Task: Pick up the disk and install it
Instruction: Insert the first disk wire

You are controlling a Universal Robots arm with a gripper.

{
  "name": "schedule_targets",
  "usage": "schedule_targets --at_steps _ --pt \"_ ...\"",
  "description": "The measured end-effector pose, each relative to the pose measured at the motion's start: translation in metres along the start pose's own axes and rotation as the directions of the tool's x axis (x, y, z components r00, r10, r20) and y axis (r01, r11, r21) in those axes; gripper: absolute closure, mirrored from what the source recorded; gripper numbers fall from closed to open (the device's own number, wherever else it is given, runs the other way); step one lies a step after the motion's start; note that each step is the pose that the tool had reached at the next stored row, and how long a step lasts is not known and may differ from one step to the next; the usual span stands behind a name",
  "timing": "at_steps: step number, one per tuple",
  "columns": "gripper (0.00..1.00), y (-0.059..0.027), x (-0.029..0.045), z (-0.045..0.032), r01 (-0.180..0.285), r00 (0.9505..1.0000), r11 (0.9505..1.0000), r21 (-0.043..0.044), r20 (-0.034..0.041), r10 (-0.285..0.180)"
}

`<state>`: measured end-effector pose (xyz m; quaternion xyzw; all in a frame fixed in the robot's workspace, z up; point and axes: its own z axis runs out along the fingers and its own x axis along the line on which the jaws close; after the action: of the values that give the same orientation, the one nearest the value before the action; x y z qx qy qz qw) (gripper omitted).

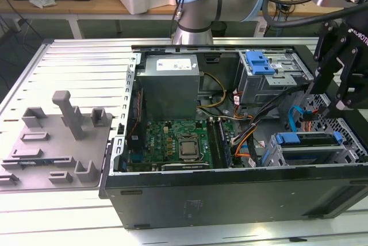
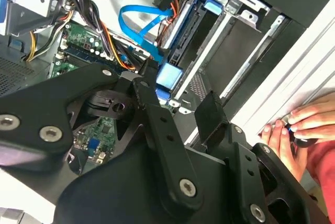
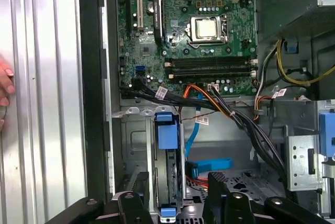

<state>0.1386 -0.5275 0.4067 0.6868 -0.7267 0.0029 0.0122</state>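
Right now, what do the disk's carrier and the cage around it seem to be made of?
Disk carrier: blue plastic, it seems, by its smooth, faintly glossy moulded tab. Drive cage: bare grey sheet metal, probably steel, dull finish, with folded edges and punched holes.

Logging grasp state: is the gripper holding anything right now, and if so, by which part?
Nothing is held. The gripper is open, and the disk sits in its bay clear of the spread jaws.

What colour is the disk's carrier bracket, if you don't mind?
The carrier bracket is blue, seen best in the exterior view.
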Motion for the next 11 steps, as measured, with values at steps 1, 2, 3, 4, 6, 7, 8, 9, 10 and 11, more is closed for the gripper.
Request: schedule_targets --at_steps 1,2,3,4,6,7,8,9,10,11 --pt "0.44 -0.0009 -0.0011 0.0000 -0.001 1.0000 1.0000 0.0001 -0.0026 0.001" --pt "0.44 -0.0079 -0.0062 -0.0002 -0.010 0.9999 0.9999 0.0003 -0.0122 0.010" --pt "0.44 -0.0158 -0.0097 -0.0002 -0.022 0.9996 0.9998 0.0003 -0.0194 0.022" --pt "0.44 -0.0244 -0.0151 0.0006 -0.030 0.9985 0.9996 0.0004 -0.0456 0.030" --pt "0.44 -0.0307 -0.0229 0.0038 -0.034 0.9935 0.9994 -0.0015 -0.1088 0.034" --pt "0.44 -0.0308 -0.0267 0.0047 -0.035 0.9906 0.9994 -0.0041 -0.1321 0.034" --pt "0.44 -0.0310 -0.0311 0.0049 -0.036 0.9884 0.9993 -0.0060 -0.1479 0.035" --pt "0.44 -0.0312 -0.0342 0.0051 -0.038 0.9876 0.9993 -0.0068 -0.1529 0.037" --pt "0.44 -0.0318 -0.0423 0.0057 -0.044 0.9850 0.9990 -0.0104 -0.1672 0.042" --pt "0.44 -0.0376 -0.0444 0.0083 -0.079 0.9808 0.9968 -0.0151 -0.1801 0.075"
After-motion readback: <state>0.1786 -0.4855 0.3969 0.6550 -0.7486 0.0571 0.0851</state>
